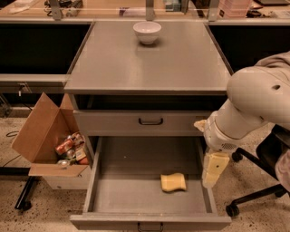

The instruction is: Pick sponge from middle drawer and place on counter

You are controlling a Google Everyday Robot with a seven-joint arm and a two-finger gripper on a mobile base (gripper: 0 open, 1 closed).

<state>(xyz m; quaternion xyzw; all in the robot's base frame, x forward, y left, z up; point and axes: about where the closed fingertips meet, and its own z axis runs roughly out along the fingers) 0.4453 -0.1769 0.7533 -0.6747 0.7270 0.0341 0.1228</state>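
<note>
The pale-yellow sponge (173, 182) lies on the floor of the open middle drawer (113, 195), right of centre and toward the front. The grey counter (145, 63) is above, with a white bowl (147, 32) at its back. My gripper (214, 170) hangs from the white arm (253, 104) at the right, pointing down over the drawer's right side wall, to the right of the sponge and above it. It holds nothing that I can see.
A shallower drawer with a black loop handle (150, 121) sits shut above the open one. An open cardboard box (50, 136) with cans stands on the floor at left. A black office chair (258, 190) is at right. A tan benchtop (113, 9) runs behind.
</note>
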